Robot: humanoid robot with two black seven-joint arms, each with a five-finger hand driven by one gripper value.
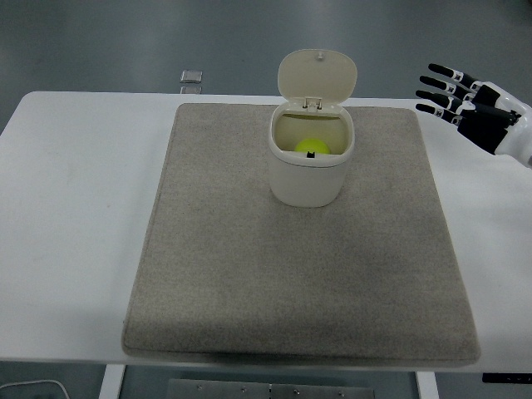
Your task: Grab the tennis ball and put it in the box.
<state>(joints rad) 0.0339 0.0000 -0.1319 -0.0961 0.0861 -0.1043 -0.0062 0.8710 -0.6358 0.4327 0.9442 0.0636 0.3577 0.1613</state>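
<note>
A yellow-green tennis ball lies inside the cream box, a small bin whose hinged lid stands open at the back. The box sits on the grey mat a little right of centre, towards the far side. My right hand hovers at the right edge, well clear of the box, with its fingers spread and holding nothing. The left arm does not show.
The mat covers most of the white table. A small silver square object lies at the table's far edge, left of the box.
</note>
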